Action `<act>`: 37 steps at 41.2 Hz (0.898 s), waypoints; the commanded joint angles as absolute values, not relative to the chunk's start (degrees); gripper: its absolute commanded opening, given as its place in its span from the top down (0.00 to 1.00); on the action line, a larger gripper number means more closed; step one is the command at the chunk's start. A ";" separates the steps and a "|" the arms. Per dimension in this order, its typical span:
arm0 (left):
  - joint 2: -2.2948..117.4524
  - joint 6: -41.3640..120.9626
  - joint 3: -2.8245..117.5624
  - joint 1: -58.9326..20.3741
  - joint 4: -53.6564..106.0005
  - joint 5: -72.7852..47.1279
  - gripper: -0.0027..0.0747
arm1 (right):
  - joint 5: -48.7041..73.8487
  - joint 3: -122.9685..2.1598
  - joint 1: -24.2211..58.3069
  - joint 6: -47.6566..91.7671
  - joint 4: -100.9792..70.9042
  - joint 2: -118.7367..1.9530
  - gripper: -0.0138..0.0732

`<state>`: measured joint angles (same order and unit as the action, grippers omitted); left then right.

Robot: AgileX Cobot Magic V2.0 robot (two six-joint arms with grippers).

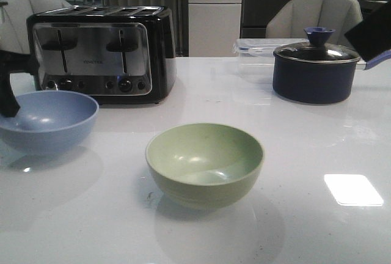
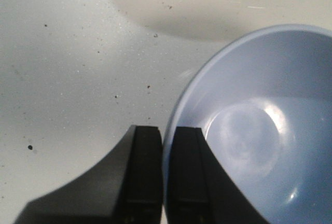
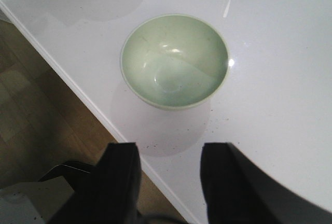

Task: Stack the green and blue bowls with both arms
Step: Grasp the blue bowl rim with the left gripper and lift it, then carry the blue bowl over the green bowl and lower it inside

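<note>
Now | left gripper (image 2: 165, 175) pinching blue bowl (image 2: 259, 125) rim | right gripper (image 3: 168, 182) spread above green bowl (image 3: 175, 60)

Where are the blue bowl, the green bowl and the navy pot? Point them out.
blue bowl (image 1: 49, 117): front view, inner wall.
green bowl (image 1: 204, 160): front view, inside.
navy pot (image 1: 314, 80): front view, side wall.

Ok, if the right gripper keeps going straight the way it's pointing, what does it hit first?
Most likely the green bowl: it sits directly ahead of the open right gripper, nothing between them but bare table. Depth is unclear, so it may meet the tabletop just short of the bowl.
</note>
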<state>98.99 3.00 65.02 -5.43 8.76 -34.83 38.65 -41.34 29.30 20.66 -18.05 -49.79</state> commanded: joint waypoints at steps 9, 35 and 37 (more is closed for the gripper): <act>89.30 8.78 76.51 -15.85 11.73 -46.19 0.85 | 35.44 -43.04 29.38 21.41 -18.57 -49.06 0.38; 93.29 8.78 82.17 -35.85 13.76 -44.68 0.85 | 35.44 -43.04 29.38 21.41 -18.57 -49.06 0.38; 94.51 8.78 82.17 -35.89 13.76 -44.68 0.85 | 35.44 -43.04 29.38 21.41 -18.57 -49.06 0.38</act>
<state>95.14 8.84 80.27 -35.40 12.56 -47.81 38.65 -41.34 29.30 20.78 -18.05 -49.79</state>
